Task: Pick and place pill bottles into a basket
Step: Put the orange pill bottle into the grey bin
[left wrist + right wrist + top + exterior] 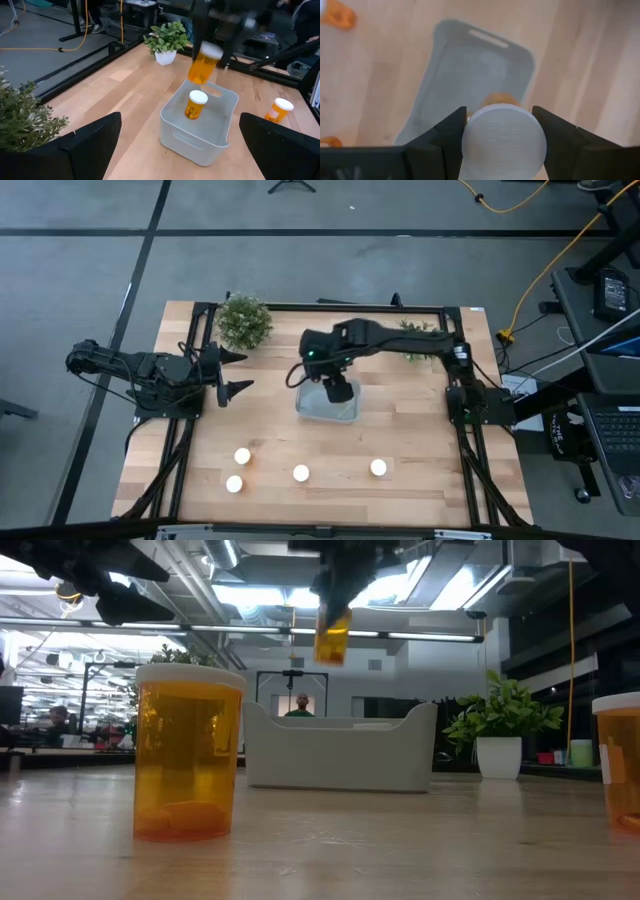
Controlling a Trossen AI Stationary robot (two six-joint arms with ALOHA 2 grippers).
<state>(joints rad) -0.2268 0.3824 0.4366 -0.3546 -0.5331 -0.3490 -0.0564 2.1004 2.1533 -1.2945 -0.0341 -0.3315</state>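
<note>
High view: right gripper [338, 387] above the basket [305, 406], pinching a pill bottle [203, 65] by its white cap.
One bottle [195, 104] stands inside; four bottles [300, 473] wait nearer. Left gripper [236, 372] idle left, spread wide. No legible labels.

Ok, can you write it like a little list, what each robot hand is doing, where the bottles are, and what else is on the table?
right gripper: shut on a pill bottle, holding it above the basket
left gripper: open, empty, waiting at the table's left side
in the basket: one bottle, standing upright
bottles on the table: four, white caps up, in the high view
other things: two potted plants at the far edge
</note>
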